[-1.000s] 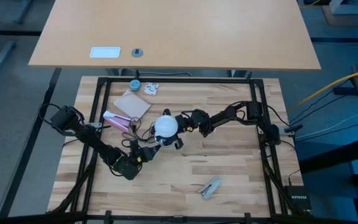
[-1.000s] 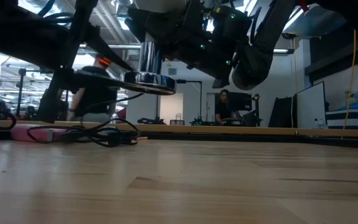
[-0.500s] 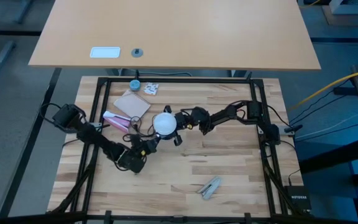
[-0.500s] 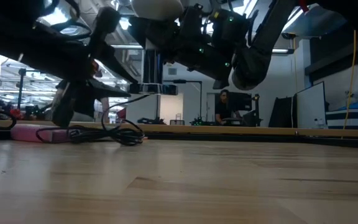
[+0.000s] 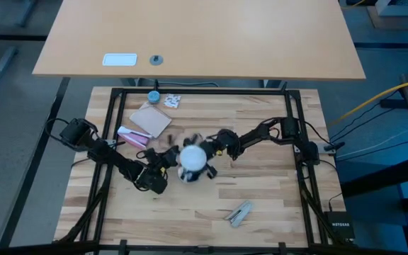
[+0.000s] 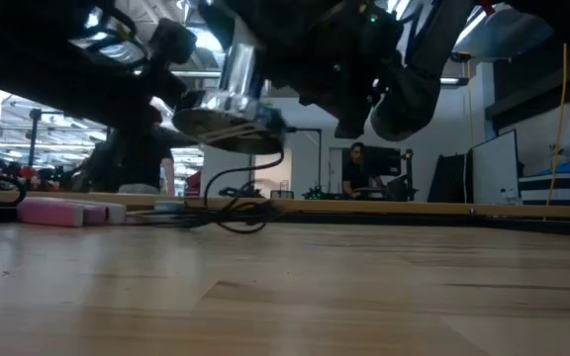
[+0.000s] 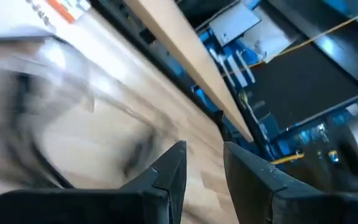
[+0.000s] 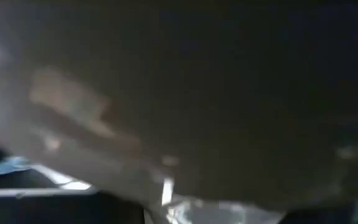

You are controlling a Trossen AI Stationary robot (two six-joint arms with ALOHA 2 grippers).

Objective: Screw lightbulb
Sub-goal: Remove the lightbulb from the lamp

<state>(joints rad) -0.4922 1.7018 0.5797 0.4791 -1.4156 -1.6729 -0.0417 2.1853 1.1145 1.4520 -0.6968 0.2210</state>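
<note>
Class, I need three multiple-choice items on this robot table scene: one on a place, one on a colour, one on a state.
1. Where is the frosted-white pear-shaped lightbulb?
A. mid-table, between the two arms
B. on the tan cardboard square
C. beside the grey metal clip

2. What colour is the long bar by the left arm?
A. green
B. pink
C. orange

3. The silver disc with the black cord is:
A. flat on the table
B. off the table
C. under the cardboard

Key: 1 A, the high view shows it there; 2 B, pink bar; 3 B, the low view shows the disc above the wood.
</note>
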